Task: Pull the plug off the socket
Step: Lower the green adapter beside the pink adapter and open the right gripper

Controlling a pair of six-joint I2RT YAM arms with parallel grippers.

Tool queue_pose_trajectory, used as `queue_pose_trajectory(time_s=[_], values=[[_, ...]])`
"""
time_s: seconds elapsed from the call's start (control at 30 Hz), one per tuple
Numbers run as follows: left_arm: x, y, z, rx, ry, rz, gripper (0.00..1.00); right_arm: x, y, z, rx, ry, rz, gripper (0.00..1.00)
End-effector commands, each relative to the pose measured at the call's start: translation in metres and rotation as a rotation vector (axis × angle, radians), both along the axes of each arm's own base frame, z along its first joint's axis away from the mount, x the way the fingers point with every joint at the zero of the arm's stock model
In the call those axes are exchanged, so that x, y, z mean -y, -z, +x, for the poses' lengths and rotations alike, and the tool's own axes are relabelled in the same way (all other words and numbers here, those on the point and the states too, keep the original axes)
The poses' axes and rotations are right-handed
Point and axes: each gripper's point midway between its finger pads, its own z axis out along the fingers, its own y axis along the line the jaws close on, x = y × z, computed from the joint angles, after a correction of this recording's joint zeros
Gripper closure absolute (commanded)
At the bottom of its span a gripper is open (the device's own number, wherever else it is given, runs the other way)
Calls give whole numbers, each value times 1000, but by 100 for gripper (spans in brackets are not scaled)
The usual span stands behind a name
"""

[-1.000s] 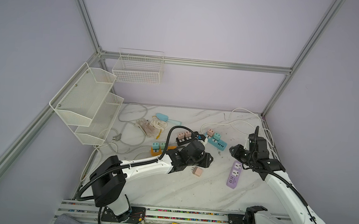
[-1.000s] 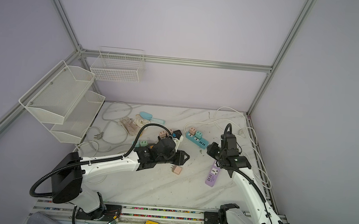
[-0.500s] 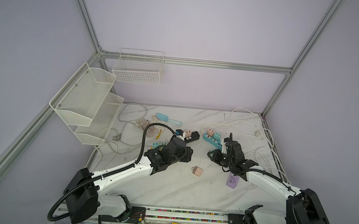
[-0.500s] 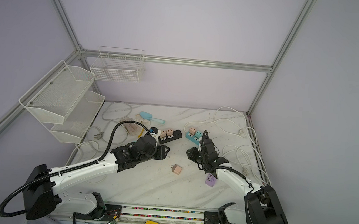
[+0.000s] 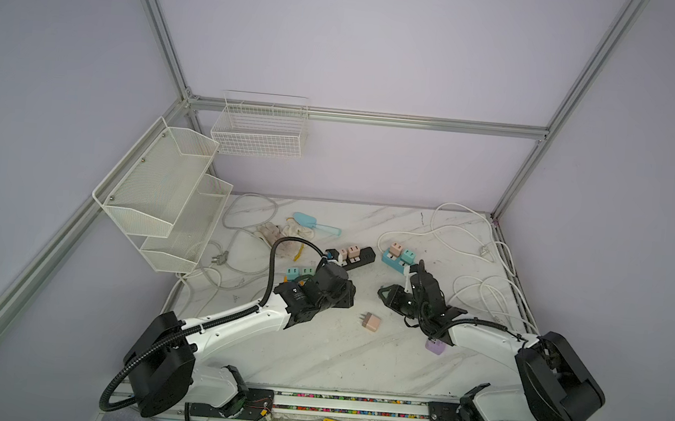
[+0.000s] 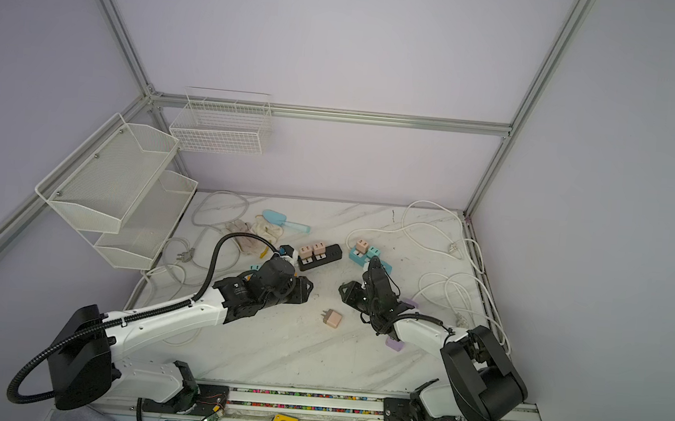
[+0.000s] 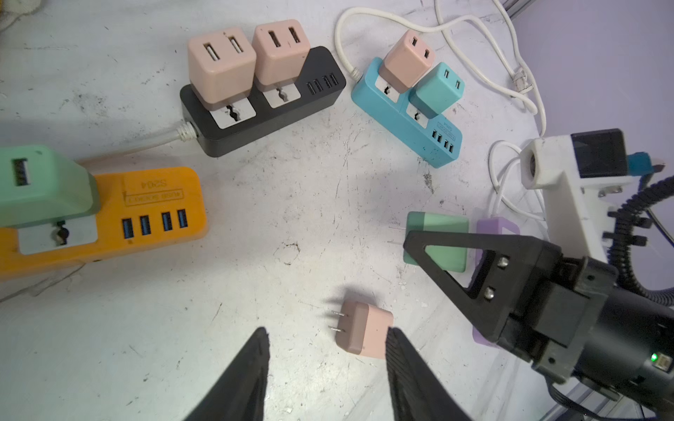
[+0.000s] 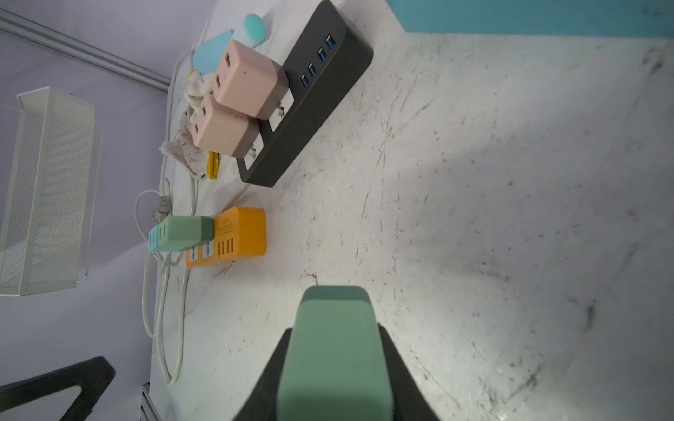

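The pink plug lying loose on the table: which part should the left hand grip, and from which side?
Take the pink plug by its blocky body, on the two upright flat sides, with the left hand coming down from above. It lies on its side with the prongs sticking out level at one end, so leave that end free.

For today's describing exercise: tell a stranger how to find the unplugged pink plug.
On the marble table, look at the bare middle, nearer the front edge than the black power strip. A pink plug lies there alone on its side, two prongs bare. The other pink plugs all stand plugged into power strips.
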Motion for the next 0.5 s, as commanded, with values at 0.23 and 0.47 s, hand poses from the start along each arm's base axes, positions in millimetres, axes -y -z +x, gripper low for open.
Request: queue_pose_trajectory(time_s=[0.23, 0.47], values=[[-5, 12, -1, -24, -25, -20, 47, -7, 29, -2, -30, 27, -37, 65], [-7, 15, -3, -36, -27, -21, 47, -1, 43, -10, -63, 30, -77, 58]])
